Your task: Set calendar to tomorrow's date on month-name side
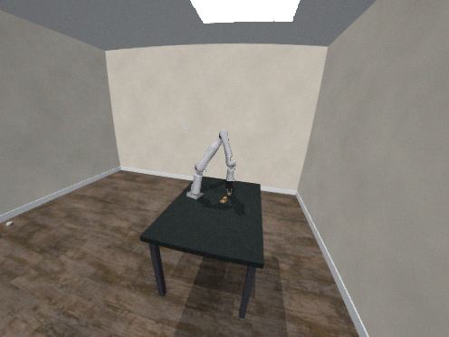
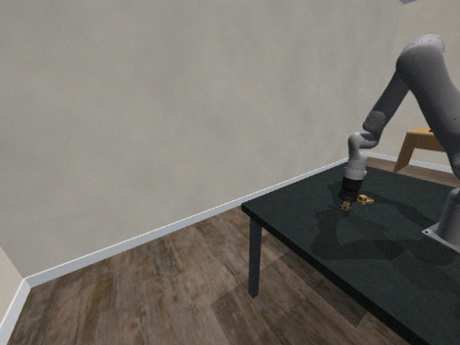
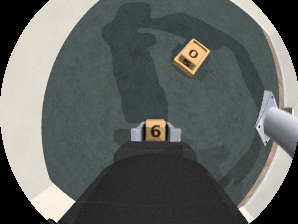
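Note:
A small wooden cube [image 3: 156,131] [image 2: 346,207] with a 6 on its top sits between my fingers, low at the table top. My gripper [image 3: 155,128] [image 2: 346,205] [image 1: 230,193] points straight down, and its two grey fingers press against the cube's sides. The small wooden calendar tray [image 3: 184,67] [image 2: 364,202] lies flat on the table a short way off. It holds the other cube [image 3: 194,51], which shows a 0 on top. The month name is too small to read.
The dark table [image 1: 208,226] [image 2: 371,260] [image 3: 80,96] carries the arm's base [image 1: 195,195] [image 2: 445,232] near its back edge. A wooden stool [image 2: 419,139] stands on the floor beyond the table.

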Motion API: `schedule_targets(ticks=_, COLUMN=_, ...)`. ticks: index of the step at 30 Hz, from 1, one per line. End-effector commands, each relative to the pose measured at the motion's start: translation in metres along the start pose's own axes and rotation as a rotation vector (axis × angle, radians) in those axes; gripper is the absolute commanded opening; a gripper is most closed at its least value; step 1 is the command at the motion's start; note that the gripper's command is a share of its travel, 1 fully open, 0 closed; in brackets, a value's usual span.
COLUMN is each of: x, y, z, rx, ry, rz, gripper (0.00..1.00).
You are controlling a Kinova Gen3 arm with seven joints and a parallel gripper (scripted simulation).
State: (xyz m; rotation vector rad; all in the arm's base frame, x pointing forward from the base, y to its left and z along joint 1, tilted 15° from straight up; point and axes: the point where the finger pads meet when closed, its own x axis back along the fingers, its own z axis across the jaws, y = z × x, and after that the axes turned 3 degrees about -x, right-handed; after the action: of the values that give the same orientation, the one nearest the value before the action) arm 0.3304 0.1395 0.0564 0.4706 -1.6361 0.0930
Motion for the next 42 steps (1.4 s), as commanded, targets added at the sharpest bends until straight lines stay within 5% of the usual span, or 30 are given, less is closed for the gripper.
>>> schedule_targets(ticks=1, x=0.000, y=0.000, z=0.000, rx=0.000, ry=-0.001, rz=0.000, gripper=0.57)
schedule_targets(ticks=29, x=0.001, y=0.000, z=0.000, rx=0.000, ry=-0.001, rz=0.000, gripper=0.57)
schedule_targets(ticks=42, x=0.022, y=0.000, z=0.000, rx=0.000, ry=-0.001, rz=0.000, gripper=0.57)
